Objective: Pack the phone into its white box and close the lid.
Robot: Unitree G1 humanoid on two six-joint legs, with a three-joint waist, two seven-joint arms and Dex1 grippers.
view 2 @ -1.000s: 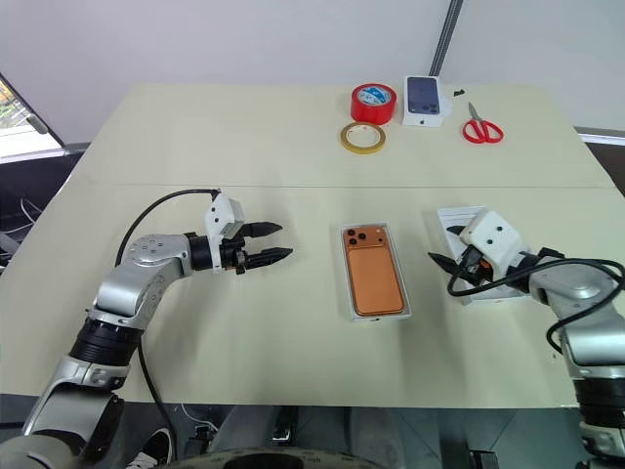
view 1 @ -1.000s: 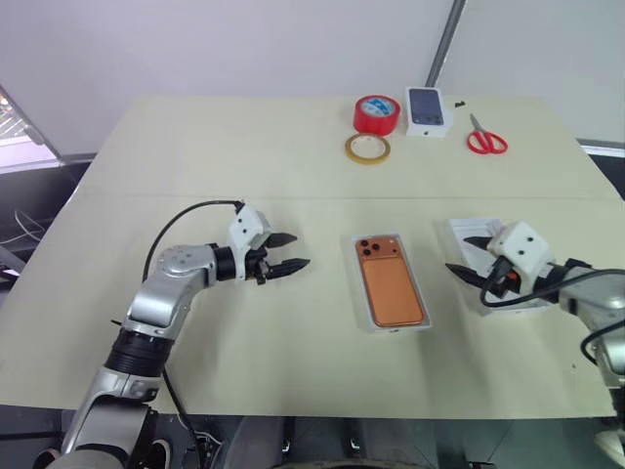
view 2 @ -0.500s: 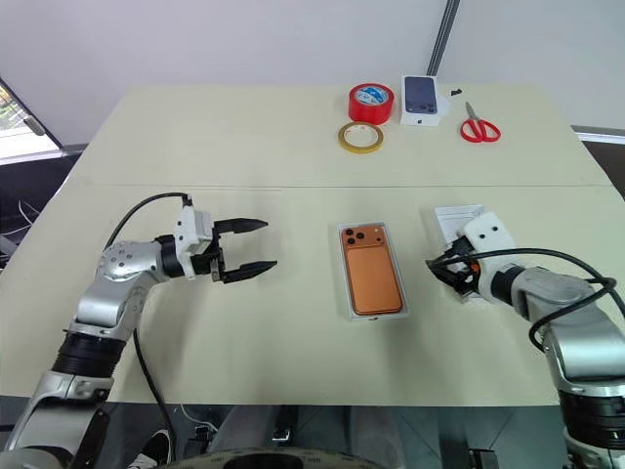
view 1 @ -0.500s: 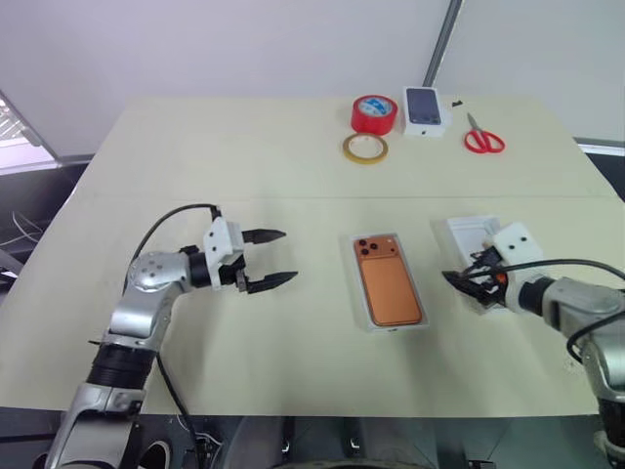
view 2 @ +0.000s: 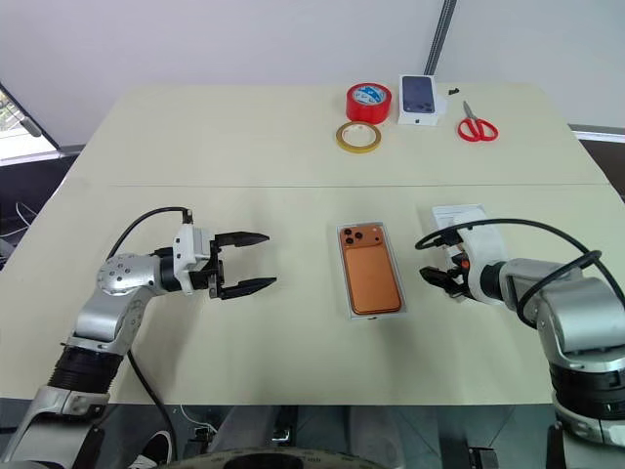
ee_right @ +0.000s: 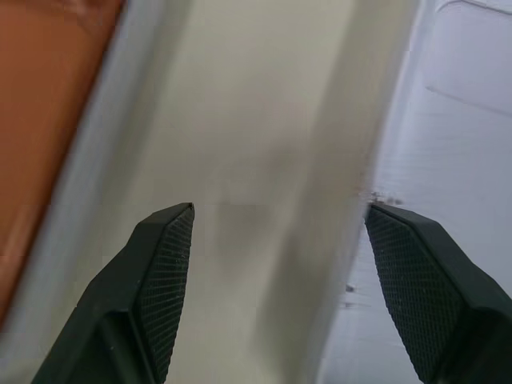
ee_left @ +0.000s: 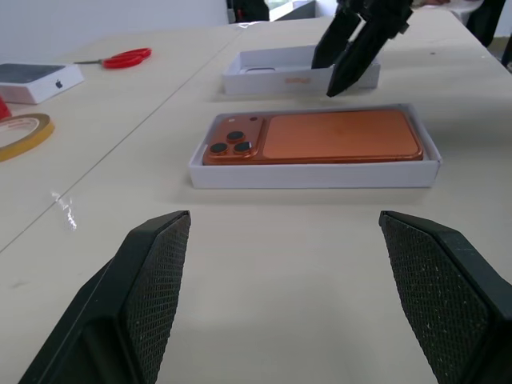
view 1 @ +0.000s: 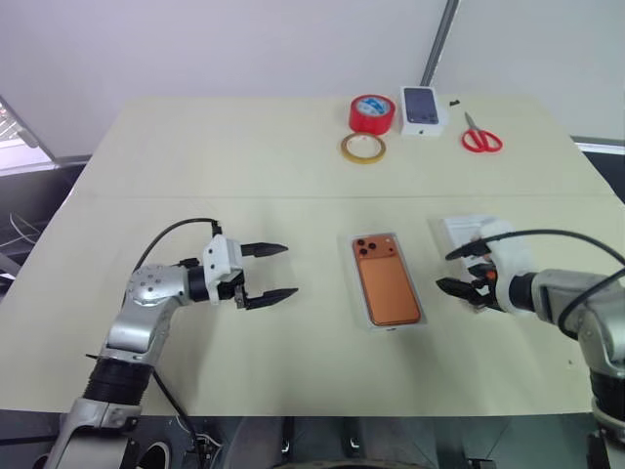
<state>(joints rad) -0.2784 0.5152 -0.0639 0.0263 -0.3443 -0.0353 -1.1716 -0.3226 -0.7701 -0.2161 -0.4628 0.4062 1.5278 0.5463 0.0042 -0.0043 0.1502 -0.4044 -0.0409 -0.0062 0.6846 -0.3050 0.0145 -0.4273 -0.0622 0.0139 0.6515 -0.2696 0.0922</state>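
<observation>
The orange phone lies back up inside the shallow white box at mid-table, its camera bump at the far end. To the right of it the lid lies open side up. My right gripper is open and points down at the strip of table between the box and the lid; in the right wrist view its fingertips straddle that strip. My left gripper is open, level, and points at the box from the left, well apart from it.
At the far edge of the table sit a red tape roll, a tan tape ring, a small white box printed with a dark phone and red scissors. A cable loops over the right wrist.
My right gripper has tipped downward and shifted left, off the lid and over the gap beside the box. My left gripper has drawn back to the left and rolled.
</observation>
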